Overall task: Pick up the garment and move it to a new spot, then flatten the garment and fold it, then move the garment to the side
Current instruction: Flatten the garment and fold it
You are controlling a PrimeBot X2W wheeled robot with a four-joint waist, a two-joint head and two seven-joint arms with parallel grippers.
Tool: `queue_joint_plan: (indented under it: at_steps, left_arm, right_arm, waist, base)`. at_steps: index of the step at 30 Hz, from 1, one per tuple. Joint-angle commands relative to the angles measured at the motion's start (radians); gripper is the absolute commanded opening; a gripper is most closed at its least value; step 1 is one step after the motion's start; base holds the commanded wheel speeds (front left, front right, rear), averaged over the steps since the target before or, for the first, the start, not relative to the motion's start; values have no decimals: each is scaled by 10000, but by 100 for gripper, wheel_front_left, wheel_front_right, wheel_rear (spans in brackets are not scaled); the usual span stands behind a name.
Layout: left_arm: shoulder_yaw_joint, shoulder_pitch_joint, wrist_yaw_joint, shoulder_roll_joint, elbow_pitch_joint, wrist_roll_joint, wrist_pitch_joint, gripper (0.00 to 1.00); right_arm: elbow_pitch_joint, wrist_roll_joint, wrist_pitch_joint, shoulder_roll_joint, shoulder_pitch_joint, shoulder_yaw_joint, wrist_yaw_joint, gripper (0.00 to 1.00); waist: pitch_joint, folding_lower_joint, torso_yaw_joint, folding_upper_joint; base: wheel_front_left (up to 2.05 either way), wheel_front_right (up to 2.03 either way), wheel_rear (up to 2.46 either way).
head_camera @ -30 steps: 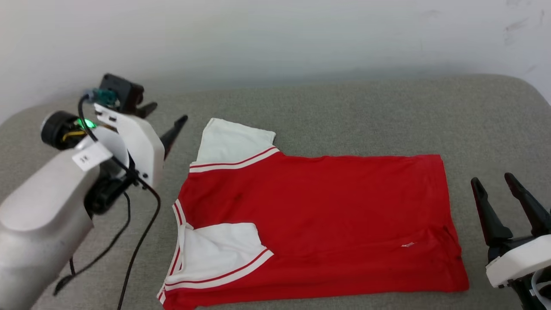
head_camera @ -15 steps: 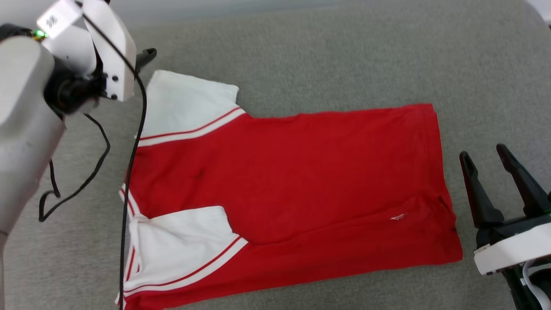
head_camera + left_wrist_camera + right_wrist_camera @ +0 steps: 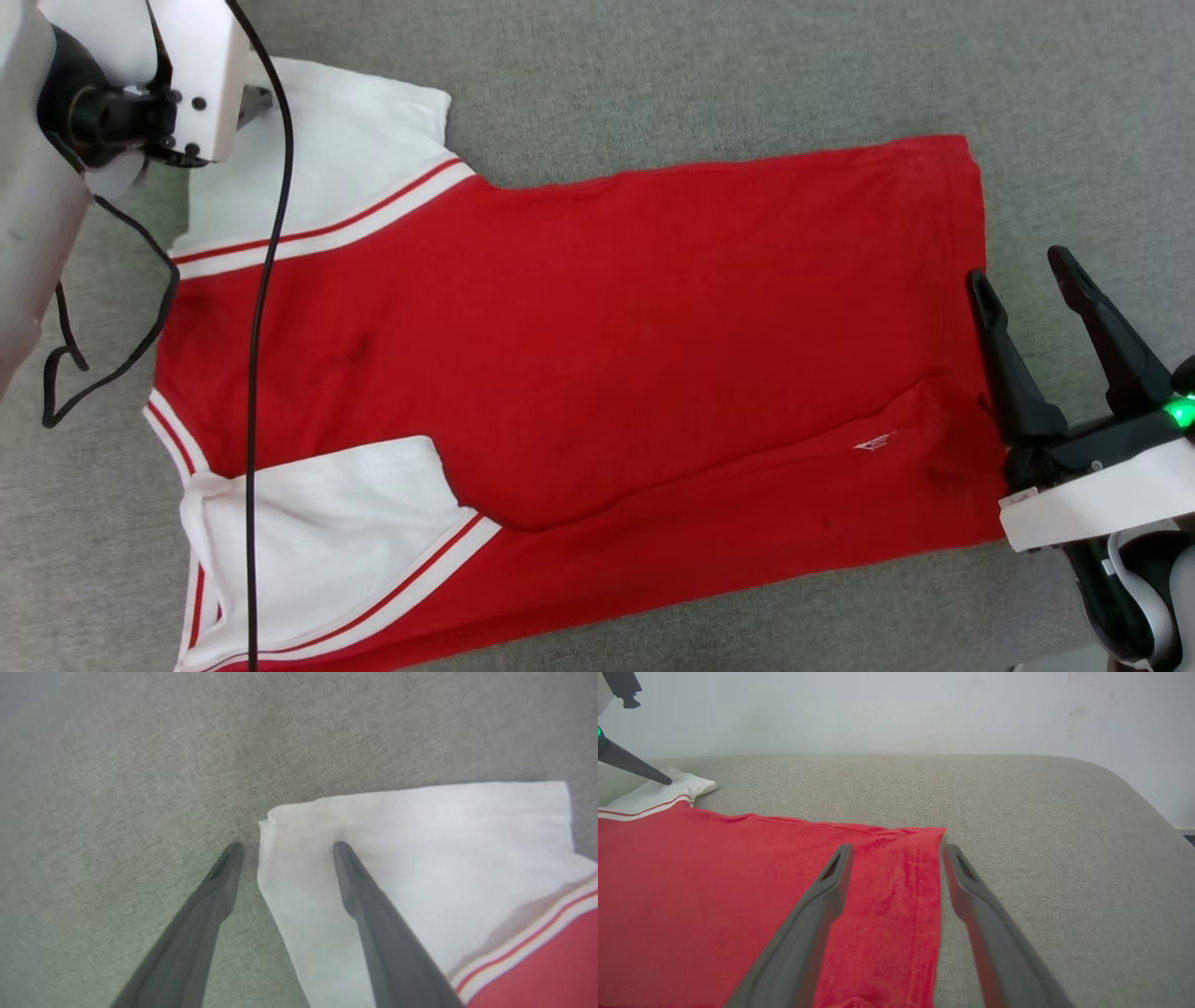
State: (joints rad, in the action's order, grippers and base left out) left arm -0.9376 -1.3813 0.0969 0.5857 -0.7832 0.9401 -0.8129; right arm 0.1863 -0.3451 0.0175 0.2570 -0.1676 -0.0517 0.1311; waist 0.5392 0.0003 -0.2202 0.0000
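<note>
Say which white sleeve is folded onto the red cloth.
The near sleeve, lower left in the head view; the far sleeve sticks out flat by the left claw.

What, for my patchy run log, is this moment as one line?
garment: flat on grey surface | left hand: open, astride edge of white sleeve | right hand: open, astride red hem | held: nothing

We list, on the left: forearm (image 3: pixel 28 215), pale grey shell; wrist housing (image 3: pixel 201 56), white, with small dark screws (image 3: pixel 198 103); black cable (image 3: pixel 252 401), loose and looping. Right gripper (image 3: pixel 1018 264): we count two long tapered black fingers (image 3: pixel 1006 364), a white bracket (image 3: pixel 1092 509) and a green light (image 3: pixel 1178 411).
</note>
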Motion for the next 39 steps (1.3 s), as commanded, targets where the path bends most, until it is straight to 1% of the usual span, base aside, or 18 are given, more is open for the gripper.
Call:
queue_joint_plan:
  at_steps: [1,6,7,8,9,13,17,18,21,23,25,28,32,35,37,39]
  left_arm:
    - [-114,59,42,-18,-105,-77,-55,100]
    - [-435,577,118,-118,-500,-38,-317,100]
    - [-486,654,146,-134,-519,-8,-371,81]
    - [-513,711,154,-147,-531,14,-334,13]
    - [-524,774,179,-166,-536,53,-305,0]
    - [-526,749,252,-201,-404,69,163,0]
    - [-606,672,311,-220,-190,-31,796,0]
    - [-606,672,311,-220,-190,-31,796,0]
    - [-703,654,315,-278,64,-65,1442,0]
    - [-909,808,324,-334,308,-86,1730,0]
    - [-1151,892,321,-310,655,-56,1965,0]
    - [-1390,957,321,-295,1095,21,2375,0]
    - [-1650,1032,323,-291,1595,23,2883,0]
    - [-1803,994,323,-307,1894,-15,3185,0]
    - [-1894,929,324,-340,2064,-43,3351,0]
    - [-1978,849,324,-379,2217,-67,3503,0]
  right_arm:
    - [-41,-86,90,-29,-133,-38,-8,100]
    - [-58,-52,175,25,-273,-89,-8,100]
    - [-58,-55,169,46,-310,-95,-8,100]
    - [-67,-63,190,54,-355,-87,-8,100]
    - [-89,-66,199,69,-378,-72,-8,100]
    - [-144,-114,154,170,-429,37,-8,100]
    - [-83,-154,4,478,-788,216,-8,100]
    - [-83,-154,4,478,-788,216,-8,100]
    - [-55,-142,-271,892,-1176,328,-8,100]
    - [-61,-273,-664,1206,-1454,350,-8,100]
    - [-131,-526,-1188,1531,-1808,380,-10,100]
    - [-478,-963,-2226,2205,-2292,189,-10,100]
    - [-1222,-1840,-3956,3224,-2955,-397,-10,100]
    - [-1850,-2476,-5419,3846,-3399,-932,-8,100]
    - [-2255,-2828,-6303,4199,-3738,-1291,-10,100]
    - [-2635,-3136,-7023,4401,-4075,-1623,-10,100]
  waist:
    - [220,-3,-67,0]
    - [320,-3,-45,0]
    - [314,-3,-33,0]
    - [296,-3,-20,0]
    - [268,-3,1,0]
    - [64,-3,109,0]
    - [-326,-3,278,0]
    - [-326,-3,278,0]
    - [-687,-3,452,0]
    - [-947,-3,606,0]
    - [-1192,-3,767,0]
    - [-1481,-3,1023,0]
    - [-1715,-3,1329,0]
    - [-1780,-3,1525,0]
    - [-1773,-3,1649,0]
    - [-1736,-3,1766,0]
  base:
    - [0,0,0]
    - [0,0,0]
    - [0,0,0]
    - [0,0,0]
    - [0,0,0]
    - [0,0,0]
    - [0,0,0]
    - [0,0,0]
    - [0,0,0]
    - [0,0,0]
    - [0,0,0]
    - [0,0,0]
    - [0,0,0]
    - [0,0,0]
    - [0,0,0]
    - [0,0,0]
